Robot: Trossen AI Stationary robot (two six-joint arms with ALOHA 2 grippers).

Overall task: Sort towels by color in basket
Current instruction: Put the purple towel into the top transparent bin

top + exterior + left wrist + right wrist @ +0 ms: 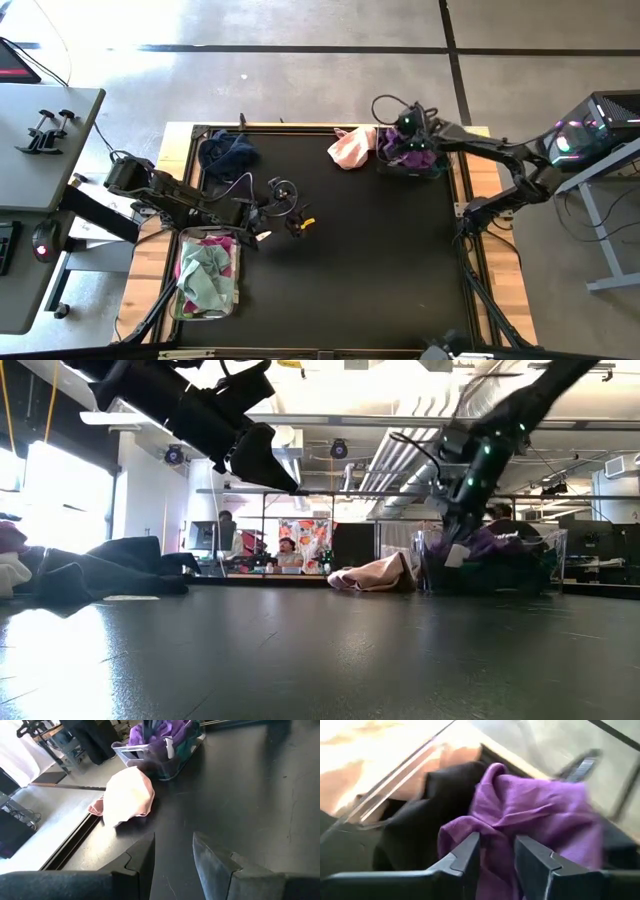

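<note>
Two arms over a black table [360, 250], right gripper [495, 850] fingers apart above a purple towel [540, 810] in the clear far-right basket [440, 172], pink towel [352, 148] beside it, left gripper [172, 850] open, empty, near the mint-and-magenta basket [180, 300], navy towel [228, 152] far left.

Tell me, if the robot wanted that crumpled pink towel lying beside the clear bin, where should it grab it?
Probably at the raised, bunched hump in the middle of the crumpled pink cloth towel, coming straight down from above. It lies in a loose mound on the black table, so its flat edges offer little to pinch, while the humped folds stand up. The clear plastic bin sits close on one side, so a sideways approach looks crowded.
</note>
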